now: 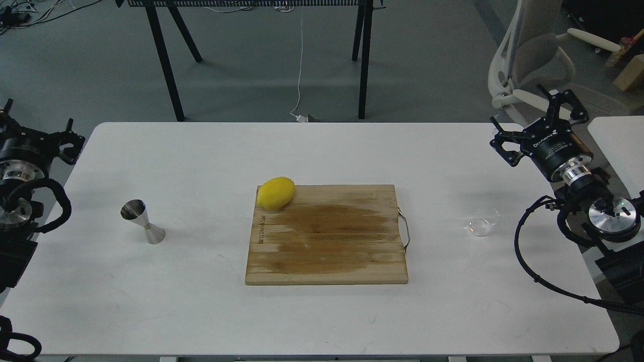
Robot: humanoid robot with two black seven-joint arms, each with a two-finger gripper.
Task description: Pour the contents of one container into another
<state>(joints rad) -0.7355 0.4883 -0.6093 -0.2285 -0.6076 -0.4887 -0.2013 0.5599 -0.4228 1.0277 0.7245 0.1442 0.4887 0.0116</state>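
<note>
The small clear glass cup (482, 224) stands upright on the white table (201, 311), right of the board. The shiny steel jigger (143, 221) stands on the left side of the table, its wide mouth facing up. My right gripper (519, 106) hovers at the table's right edge, above and behind the cup, open and holding nothing. At the left edge my left gripper (39, 113) is also open and empty, behind and to the left of the jigger. I cannot tell whether the cup holds liquid.
A wooden cutting board (327, 241) with a metal handle on its right side lies mid-table. A yellow lemon (276, 192) rests on its back left corner. A white office chair (533, 55) and black table legs (166, 60) stand beyond the far edge.
</note>
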